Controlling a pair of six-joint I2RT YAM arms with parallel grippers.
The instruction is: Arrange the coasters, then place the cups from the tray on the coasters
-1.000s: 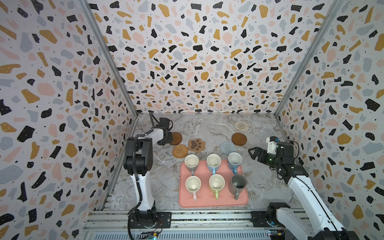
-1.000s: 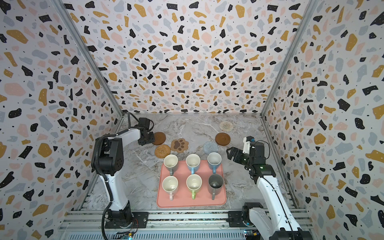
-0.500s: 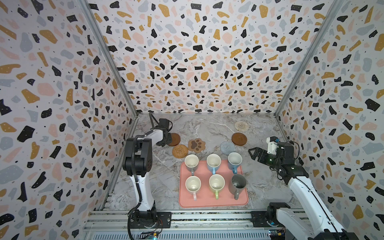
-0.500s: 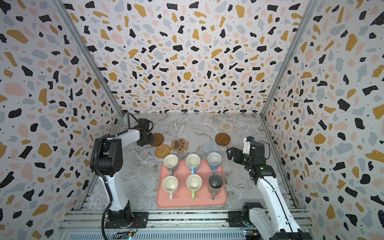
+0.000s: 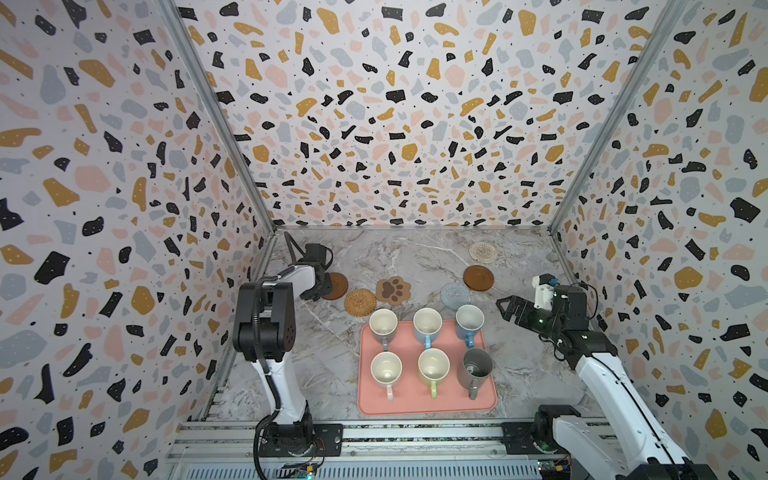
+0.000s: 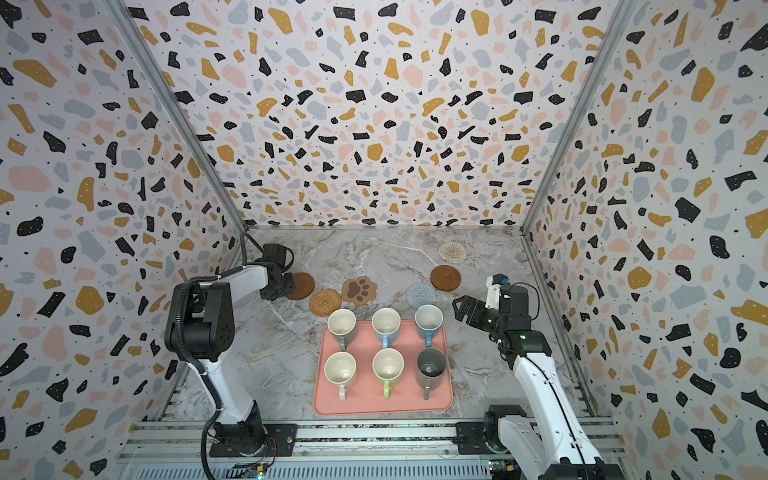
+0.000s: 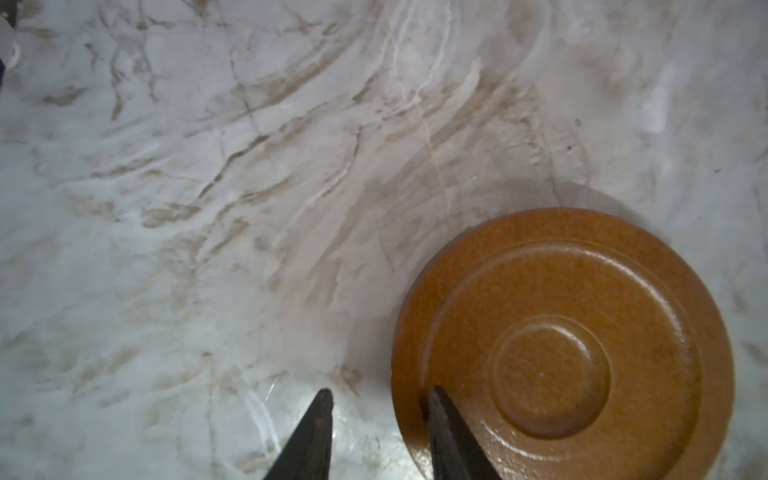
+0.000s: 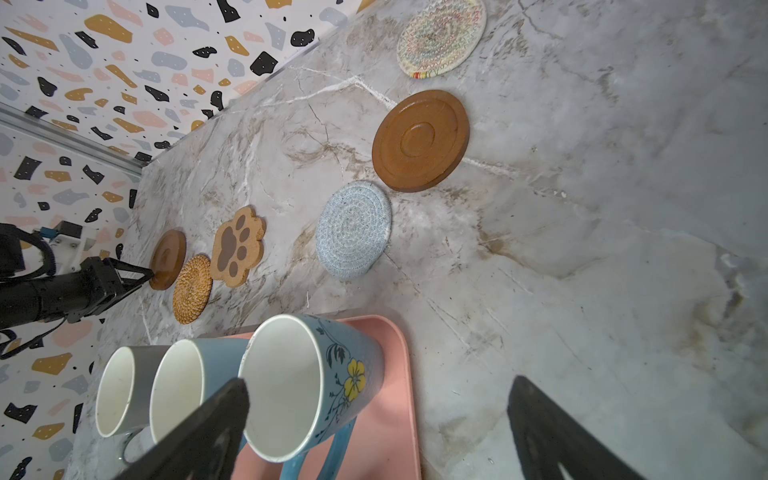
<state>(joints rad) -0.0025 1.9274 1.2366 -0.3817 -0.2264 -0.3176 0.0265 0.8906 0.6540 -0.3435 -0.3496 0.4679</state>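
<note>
Straddling brown disc (image 7: 561,353) rim, left tool (image 7: 379,392) jaws narrowly apart.

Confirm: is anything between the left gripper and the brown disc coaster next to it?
Nothing visible. The left gripper straddles the rim of the brown disc coaster: one finger is over the disc, and the other is over the table.

The grey-veined marble tabletop (image 5: 415,257) in front of me bears seven things directly: the salmon-pink tray (image 5: 428,409) on the near side and six coasters beyond it. From my left I see a brown disc (image 5: 337,286), the rattan round (image 5: 360,302) just beside it, the paw-print coaster (image 5: 393,289), the grey-blue crochet round (image 5: 455,295), a second brown disc (image 5: 478,277) just beside that — and the cream woven round (image 5: 483,251) farthest back.
</note>
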